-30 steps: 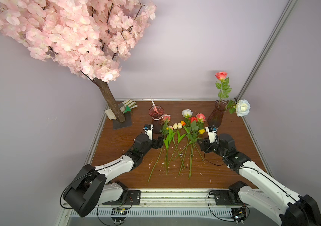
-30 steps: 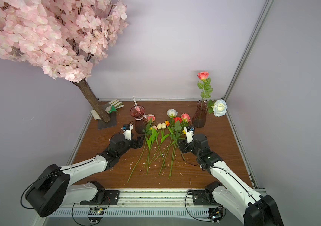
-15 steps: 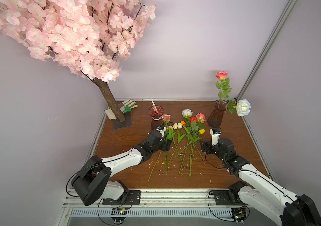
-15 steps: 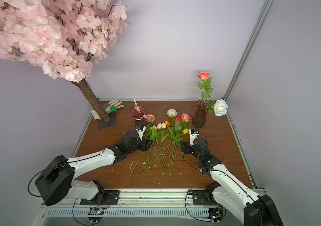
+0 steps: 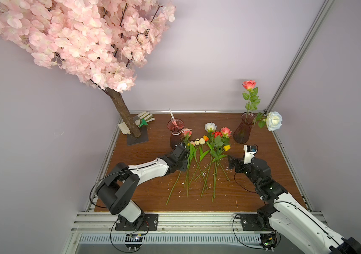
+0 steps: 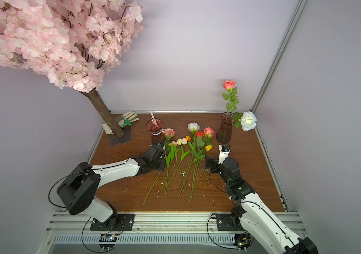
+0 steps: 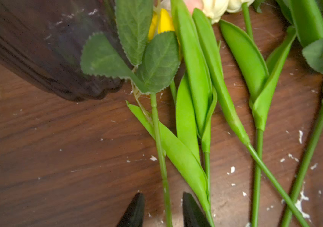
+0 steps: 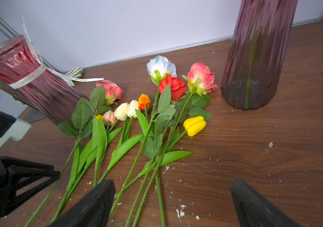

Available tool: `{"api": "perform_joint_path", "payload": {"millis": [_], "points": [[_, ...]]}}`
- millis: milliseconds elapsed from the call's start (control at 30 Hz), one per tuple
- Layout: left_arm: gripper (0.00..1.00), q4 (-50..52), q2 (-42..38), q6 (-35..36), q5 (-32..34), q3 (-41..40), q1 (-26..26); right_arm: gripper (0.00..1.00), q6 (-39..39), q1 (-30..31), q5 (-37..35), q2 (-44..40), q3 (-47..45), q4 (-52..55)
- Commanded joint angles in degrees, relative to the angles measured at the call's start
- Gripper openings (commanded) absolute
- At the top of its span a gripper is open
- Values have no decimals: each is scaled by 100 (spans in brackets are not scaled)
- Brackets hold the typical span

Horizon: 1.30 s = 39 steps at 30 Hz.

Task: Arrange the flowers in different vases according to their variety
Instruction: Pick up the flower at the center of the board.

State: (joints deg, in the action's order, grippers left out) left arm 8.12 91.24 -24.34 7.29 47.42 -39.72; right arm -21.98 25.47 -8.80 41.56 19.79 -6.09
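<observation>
While straddling the thin green stem of the coral-pink leafy artificial rose lying just beside the ribbon-tied dark purple ribbed glass vase, the left gripper is closing its jaws, not yet clamped. Pick-up is underway, next needing a firm pinch and lift. The right gripper is hanging wide apart, across the loose flowers from that vase. Versus a second ago, left is moving in and narrowing; right is backing off and opening.

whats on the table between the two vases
A row of flowers lies between the ribboned vase and the vase holding two roses: roses and tulip buds, flat on the table, in both top views.
</observation>
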Motion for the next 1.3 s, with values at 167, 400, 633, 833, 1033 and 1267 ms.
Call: {"api": "perform_joint_path", "payload": {"millis": [167,400,633,833,1033,1267], "points": [[24,215,281,133,-3,66,79,99,-54,-19,-215,-121,36,-101],[9,137,381,218,-54,106,149,99,68,-17,-46,-98,94,-39],[0,200,-377,176,14,46,149,99,163,-16,487,-52,186,-62],[0,-244,-1604,184,-378,-187,140,98,273,-16,1741,-2,149,-442],[0,-1913,-2641,-82,-1339,-805,145,86,-32,-16,3398,191,67,-1515],[0,-4107,-2785,-740,-2363,-1224,140,70,-499,-7,4337,620,194,-2590]]}}
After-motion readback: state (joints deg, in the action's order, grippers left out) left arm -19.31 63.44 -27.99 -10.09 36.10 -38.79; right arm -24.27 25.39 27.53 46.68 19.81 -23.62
